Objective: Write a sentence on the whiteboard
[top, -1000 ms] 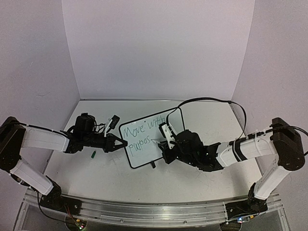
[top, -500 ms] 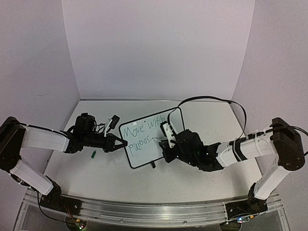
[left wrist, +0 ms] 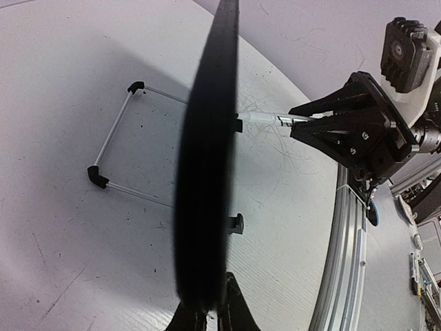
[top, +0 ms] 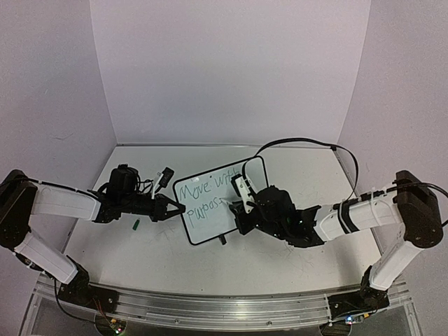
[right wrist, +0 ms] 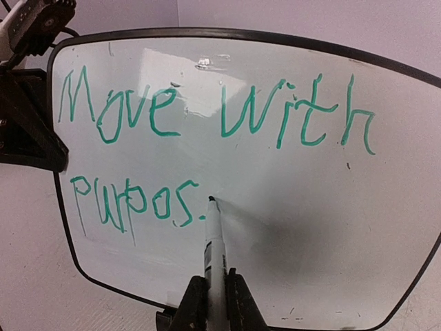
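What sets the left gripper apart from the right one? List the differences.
The left gripper clamps the whiteboard by a side edge, steadying it; the right gripper clamps a marker. The left gripper meets the whiteboard edge-on; the right gripper faces its written side, marker tip just after "Purpos". Both are shut.

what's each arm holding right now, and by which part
Left jaws clamp the whiteboard by its left edge; right jaws grip the marker by its barrel.
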You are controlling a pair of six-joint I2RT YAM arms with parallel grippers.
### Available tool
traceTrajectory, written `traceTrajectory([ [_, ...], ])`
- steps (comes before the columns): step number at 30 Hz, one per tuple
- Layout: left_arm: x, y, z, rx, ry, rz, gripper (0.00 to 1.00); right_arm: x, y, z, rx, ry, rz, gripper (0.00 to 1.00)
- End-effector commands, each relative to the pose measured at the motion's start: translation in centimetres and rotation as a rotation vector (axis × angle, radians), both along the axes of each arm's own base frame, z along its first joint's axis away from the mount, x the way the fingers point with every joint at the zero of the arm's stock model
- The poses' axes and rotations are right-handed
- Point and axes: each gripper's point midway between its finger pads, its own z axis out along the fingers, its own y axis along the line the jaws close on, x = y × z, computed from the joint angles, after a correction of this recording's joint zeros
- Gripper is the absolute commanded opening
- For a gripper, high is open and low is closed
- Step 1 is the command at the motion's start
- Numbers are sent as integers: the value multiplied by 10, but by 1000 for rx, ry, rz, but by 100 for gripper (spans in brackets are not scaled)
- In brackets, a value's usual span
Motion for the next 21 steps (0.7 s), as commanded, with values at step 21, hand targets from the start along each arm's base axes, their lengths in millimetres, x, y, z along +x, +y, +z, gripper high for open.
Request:
traceTrajectory([
  [21, 8, 2, 4, 35, -61, 18, 0, -8, -6, -21, -23, 43, -7, 0],
])
